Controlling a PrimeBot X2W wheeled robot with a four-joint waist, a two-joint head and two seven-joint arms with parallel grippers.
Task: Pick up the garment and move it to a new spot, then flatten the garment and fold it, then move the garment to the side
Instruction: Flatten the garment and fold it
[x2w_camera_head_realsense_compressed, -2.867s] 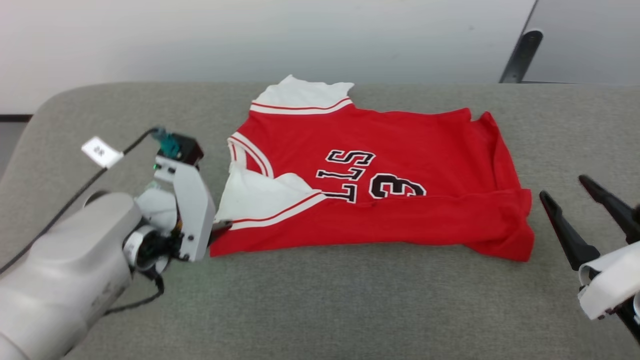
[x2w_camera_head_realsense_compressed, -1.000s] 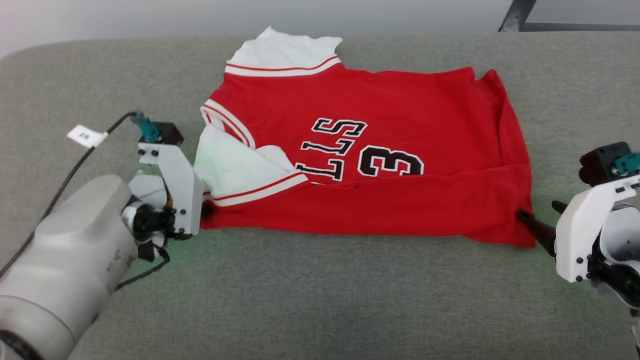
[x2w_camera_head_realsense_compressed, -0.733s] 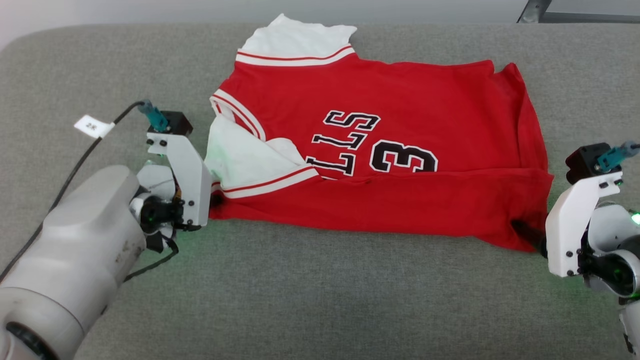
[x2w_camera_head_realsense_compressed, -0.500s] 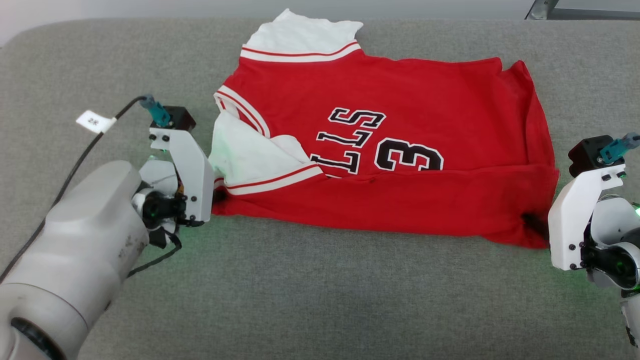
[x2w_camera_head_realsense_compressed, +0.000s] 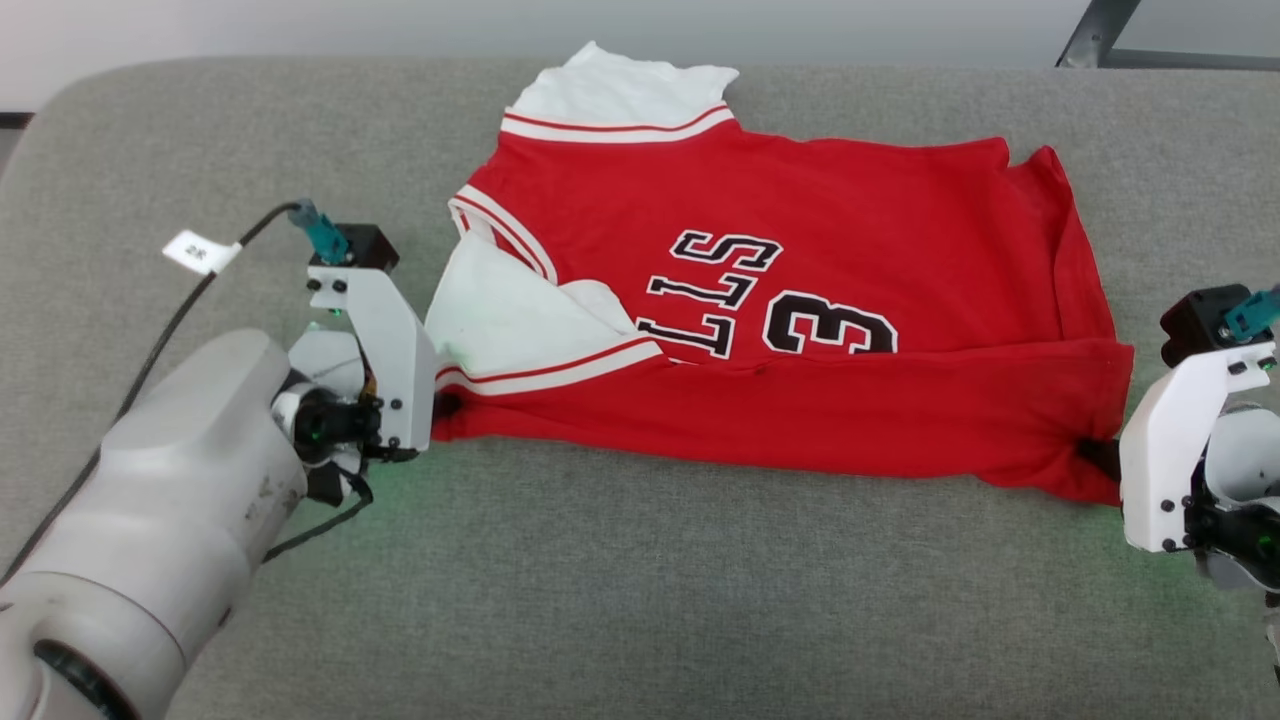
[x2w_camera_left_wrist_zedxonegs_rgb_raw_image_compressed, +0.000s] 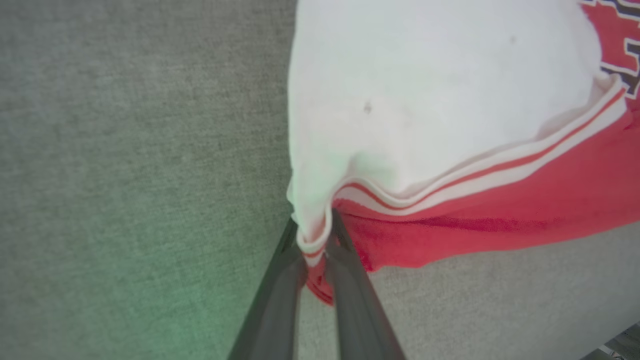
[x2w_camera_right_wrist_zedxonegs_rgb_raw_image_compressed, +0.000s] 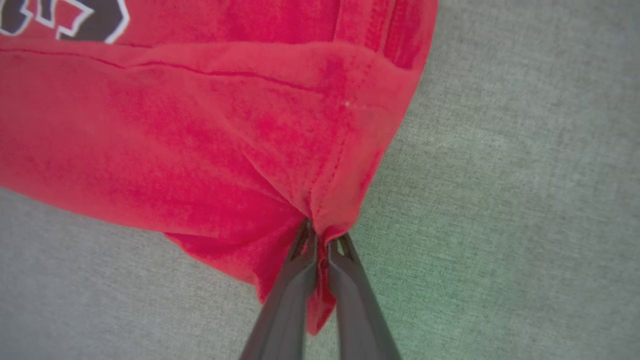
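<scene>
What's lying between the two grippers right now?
The garment: in the head view its folded near edge runs from the left gripper, shut on the sleeve corner, to the right gripper, shut on the hem corner.

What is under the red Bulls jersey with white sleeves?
Grey fabric surface shows round the red white-sleeved jersey and presumably continues beneath. Its near edge is folded over the front, hiding part of the lettering; anything underneath is covered.
</scene>
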